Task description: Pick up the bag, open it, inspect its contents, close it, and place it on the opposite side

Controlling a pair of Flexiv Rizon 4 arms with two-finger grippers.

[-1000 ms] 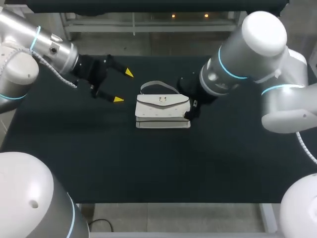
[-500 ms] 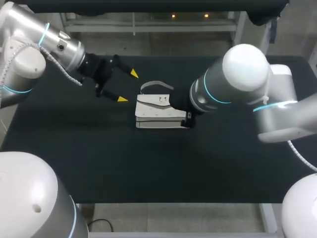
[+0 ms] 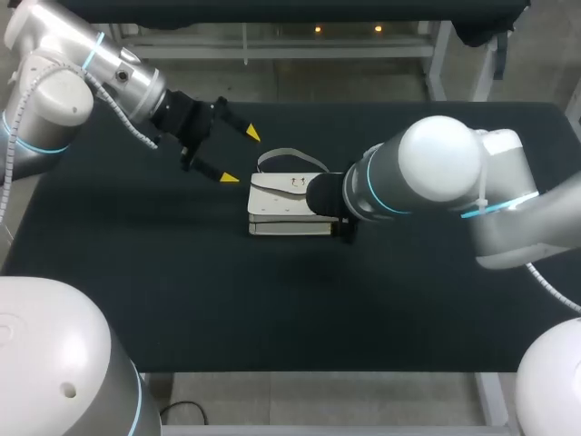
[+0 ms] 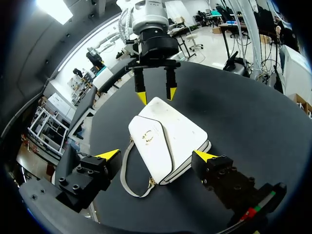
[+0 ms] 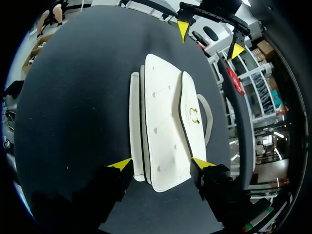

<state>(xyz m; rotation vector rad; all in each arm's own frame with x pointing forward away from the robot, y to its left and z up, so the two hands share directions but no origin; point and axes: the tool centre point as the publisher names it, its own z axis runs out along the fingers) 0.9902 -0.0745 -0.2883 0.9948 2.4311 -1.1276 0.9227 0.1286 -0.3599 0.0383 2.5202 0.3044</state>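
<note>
The left arm (image 3: 109, 68) comes in from the far left corner and slants down toward the middle of the table (image 3: 182, 291), its wrist angled so the left gripper (image 3: 241, 156) points at the bag's left end. Its two yellow-tipped fingers are spread wide with nothing between them, hanging just beside the bag without touching it. The right arm (image 3: 427, 177) reaches across from the right side, its thick grey forearm lying low over the table and covering the bag's right end in the head view. The right gripper (image 5: 162, 164) points along the length of the bag (image 3: 277, 204), its fingers parted about as wide as the bag and standing on either side of its right end; whether the tips press on the bag I cannot tell, and no grip shows. The bag lies flat near the table's middle, between the two grippers. It is a white, boxy rectangular handbag with a smooth leather-like skin dotted with small stitched marks. A pointed flap (image 5: 187, 97) is folded shut over its top and bears a small gold-coloured clasp (image 5: 194, 116). A thin pale strap (image 3: 286, 152) arcs out from the bag's far long side and rests on the table. The table's surface is matte black and even.
</note>
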